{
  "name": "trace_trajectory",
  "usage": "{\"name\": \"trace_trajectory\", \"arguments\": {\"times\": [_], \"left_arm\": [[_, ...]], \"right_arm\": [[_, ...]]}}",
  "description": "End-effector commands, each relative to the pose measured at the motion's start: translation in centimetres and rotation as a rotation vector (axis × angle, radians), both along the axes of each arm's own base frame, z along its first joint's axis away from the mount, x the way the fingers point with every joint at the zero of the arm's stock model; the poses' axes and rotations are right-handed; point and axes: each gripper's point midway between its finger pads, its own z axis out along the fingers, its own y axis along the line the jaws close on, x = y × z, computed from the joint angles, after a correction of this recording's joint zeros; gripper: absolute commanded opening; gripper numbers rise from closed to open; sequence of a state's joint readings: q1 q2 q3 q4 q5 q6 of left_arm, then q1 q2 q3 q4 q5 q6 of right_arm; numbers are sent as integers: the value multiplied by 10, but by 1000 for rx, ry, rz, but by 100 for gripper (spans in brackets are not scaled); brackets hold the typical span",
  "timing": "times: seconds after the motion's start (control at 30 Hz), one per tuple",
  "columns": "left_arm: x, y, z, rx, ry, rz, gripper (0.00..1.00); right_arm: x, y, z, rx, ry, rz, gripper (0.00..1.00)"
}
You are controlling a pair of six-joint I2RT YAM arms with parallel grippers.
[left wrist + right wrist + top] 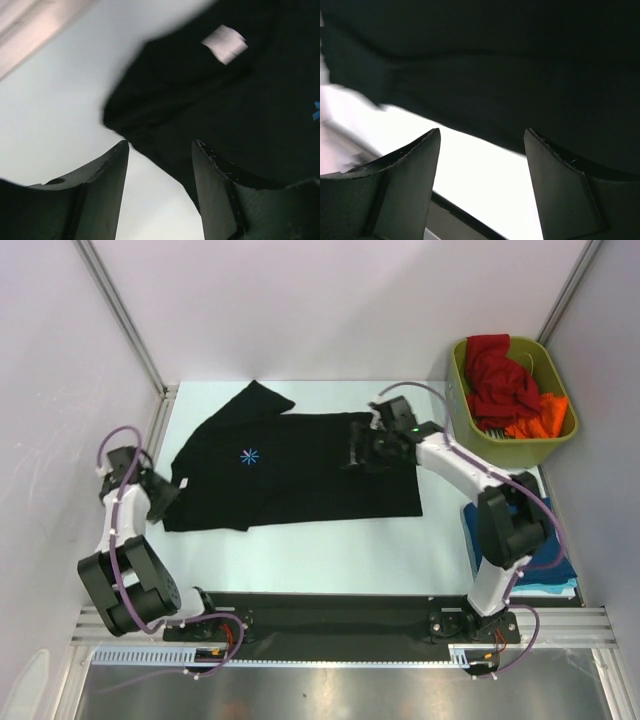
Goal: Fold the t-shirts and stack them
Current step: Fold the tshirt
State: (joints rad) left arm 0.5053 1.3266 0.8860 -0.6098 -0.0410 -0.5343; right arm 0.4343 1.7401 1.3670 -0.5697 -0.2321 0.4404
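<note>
Black t-shirt (pixel 310 475): soft cloth, seemingly flat

I am working over a white table (pixel 330 550) that is lying under soft, even light. A pale back wall (pixel 330 300) and pale side walls (pixel 60 350) are closing it in, with aluminium posts (pixel 120 315) running up the far corners. An olive-green bin (pixel 520 452) is sitting at the table's far right corner. An aluminium rail (pixel 590 622) is edging the near side, and brushed metal (pixel 330 690) is showing below it.
</note>
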Motion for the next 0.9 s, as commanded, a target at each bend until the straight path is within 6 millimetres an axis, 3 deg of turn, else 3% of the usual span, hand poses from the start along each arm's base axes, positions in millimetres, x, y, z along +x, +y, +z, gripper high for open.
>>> {"name": "trace_trajectory", "arguments": {"times": [0.0,0.03,0.1,0.13,0.2,0.27,0.53,0.67,0.87], "left_arm": [[39,-42,18,2,-73,-239,59],[41,-48,19,7,-74,-272,60],[47,-59,23,0,-93,-320,59],[47,-60,23,0,-90,-328,59],[50,-66,22,-25,-108,-357,60],[52,-71,18,-49,-107,-386,59],[51,-70,-3,-79,-64,-361,54],[55,-68,1,-79,-93,-340,52],[55,-59,9,-71,-106,-307,51]], "right_arm": [[4,102,13,312,3,134,73],[6,125,23,409,6,134,73],[-2,163,10,480,63,157,71],[-2,183,15,548,68,157,69],[-9,208,-3,571,128,152,67],[-13,223,-5,619,159,126,64],[-36,255,-43,642,206,85,61],[-31,262,-56,634,198,52,58],[-20,266,-69,644,215,-9,45]]}}
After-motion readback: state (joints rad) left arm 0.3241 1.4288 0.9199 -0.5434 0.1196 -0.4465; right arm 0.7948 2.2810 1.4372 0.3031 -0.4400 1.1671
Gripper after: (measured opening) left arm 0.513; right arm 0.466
